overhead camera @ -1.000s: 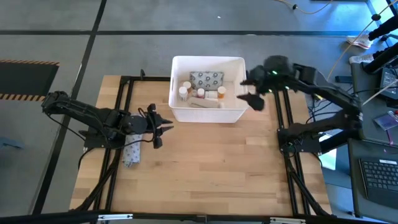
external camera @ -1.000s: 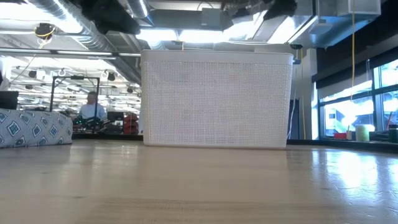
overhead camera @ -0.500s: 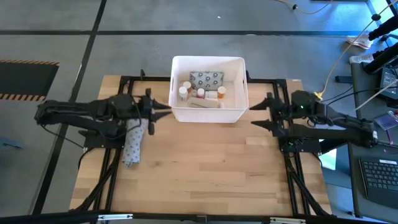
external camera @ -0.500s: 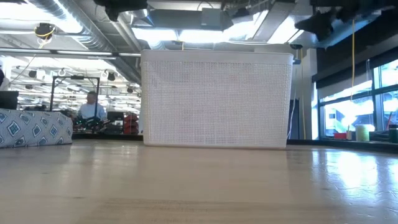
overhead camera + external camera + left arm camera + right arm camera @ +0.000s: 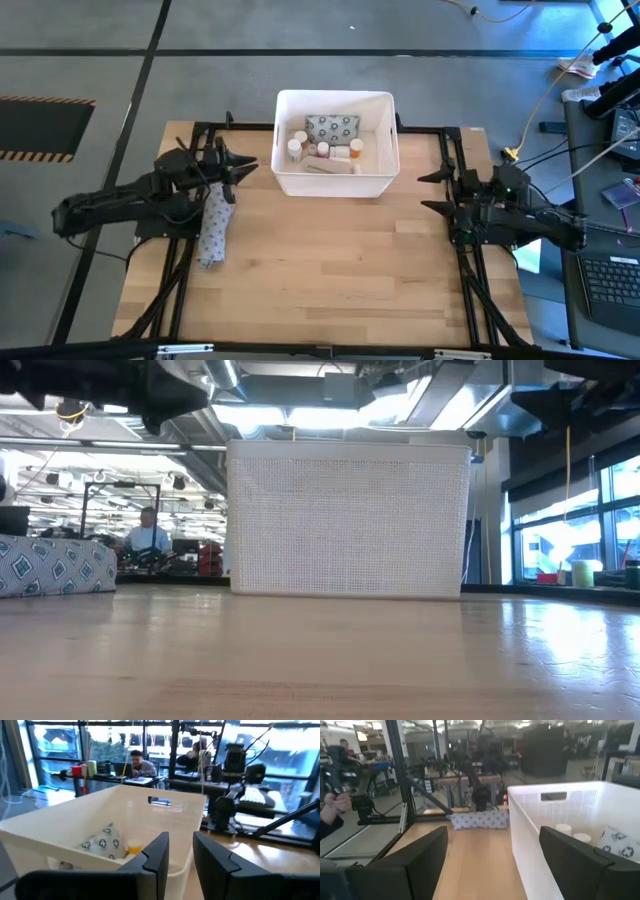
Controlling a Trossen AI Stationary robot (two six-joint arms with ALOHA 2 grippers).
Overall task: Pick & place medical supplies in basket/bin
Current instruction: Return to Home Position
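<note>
Both arms are now retracted from the bin (image 5: 337, 184). Left gripper (image 5: 243, 170), centre-left, has jaws slightly parted; right gripper (image 5: 425, 193), centre-right, has jaws spread wide and empty.

We see a pale wooden worktop (image 5: 330, 260), a diamond-patterned pouch (image 5: 213, 228) lying on its left side, black frame rails (image 5: 430, 128), a keyboard (image 5: 612, 285) off right, a seated person (image 5: 150, 532) far behind.

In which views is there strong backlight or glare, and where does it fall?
Low view: bright ceiling lights above the bin; window glare on the table at right. Left wrist view: bright windows beyond the bin, left gripper dark in front. High view: even light, no glare.
</note>
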